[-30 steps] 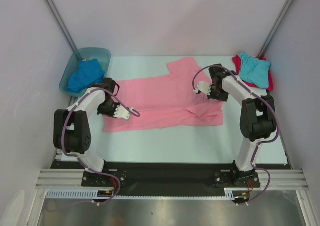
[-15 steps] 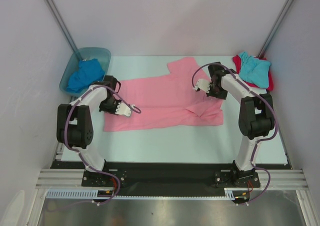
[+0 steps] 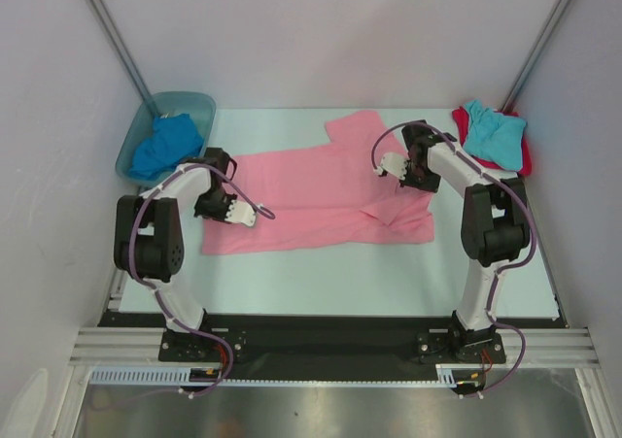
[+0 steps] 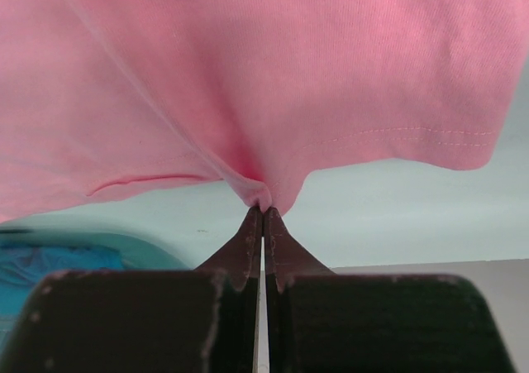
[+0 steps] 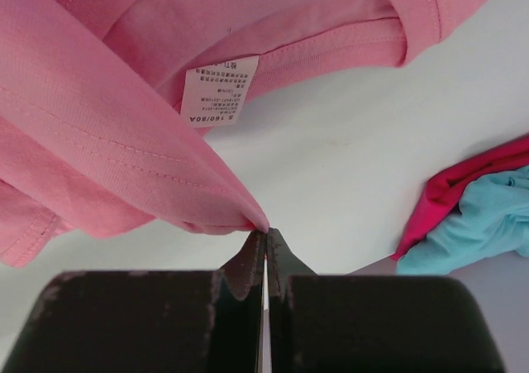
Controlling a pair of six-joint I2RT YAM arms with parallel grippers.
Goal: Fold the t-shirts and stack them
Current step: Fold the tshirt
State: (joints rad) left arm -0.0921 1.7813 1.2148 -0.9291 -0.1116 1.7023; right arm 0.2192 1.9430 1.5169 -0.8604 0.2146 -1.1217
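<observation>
The pink t-shirt point(image 3: 311, 190) lies spread across the table's middle. My left gripper point(image 3: 206, 217) is shut on a pinch of its left edge point(image 4: 248, 75), the cloth bunching at the fingertips point(image 4: 263, 209). At the shirt's right end my right gripper point(image 3: 423, 171) is shut on a folded hem corner point(image 5: 99, 125); the neck label point(image 5: 219, 88) shows beyond it. A royal blue t-shirt point(image 3: 160, 147) lies crumpled in the tub. At the far right, a turquoise t-shirt point(image 3: 496, 132) rests on a red one point(image 3: 526, 156).
A blue-green translucent tub point(image 3: 194, 101) stands at the far left corner, against the left wall. White walls enclose the table on three sides. The red and turquoise shirts point(image 5: 463, 208) lie a little to the right of my right gripper.
Both grippers stay shut on the pink shirt. The left arm has drawn slightly right and the right gripper slightly farther back, pulling the cloth a little.
</observation>
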